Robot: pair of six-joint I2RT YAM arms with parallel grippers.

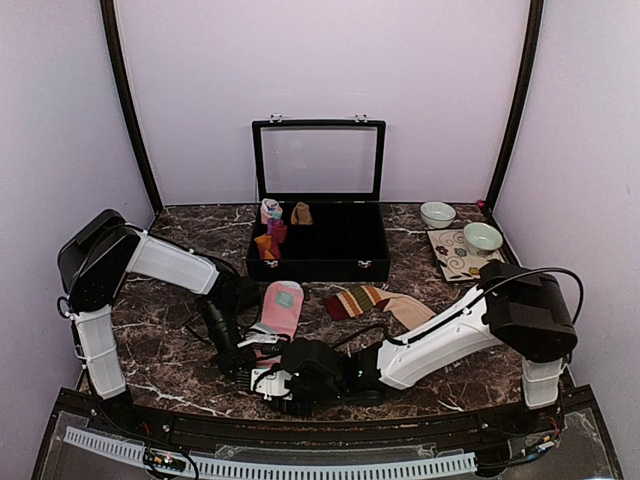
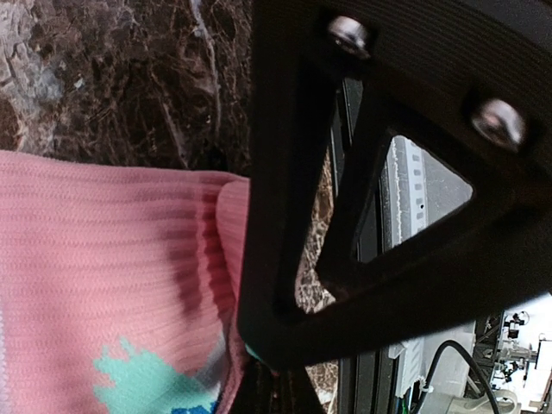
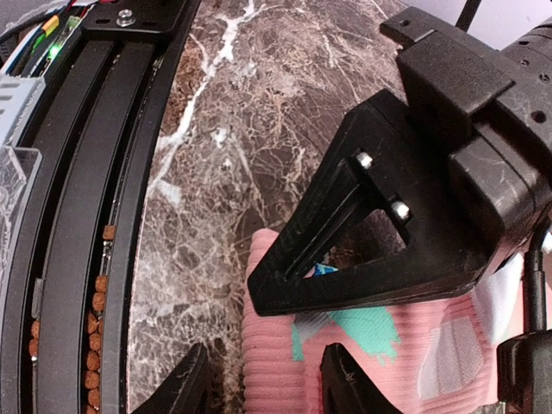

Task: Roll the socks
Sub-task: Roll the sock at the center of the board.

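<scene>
Marble table (image 1: 170, 365), left claw (image 1: 248, 350) pinching pink sock (image 1: 282, 305), right claw (image 3: 263, 388) open

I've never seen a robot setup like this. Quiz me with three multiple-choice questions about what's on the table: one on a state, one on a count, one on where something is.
1. The lid of the black case is:
A. shut
B. standing open
C. missing

2. How many bowls stand at the right?
A. two
B. one
C. four

3. Where is the striped sock?
A. in the case
B. in a bowl
C. on the table, right of the pink sock

Answers:
1 B, the lid stands upright behind the case.
2 A, two pale bowls show in the top view.
3 C, it lies flat on the marble beside the pink one.
</scene>
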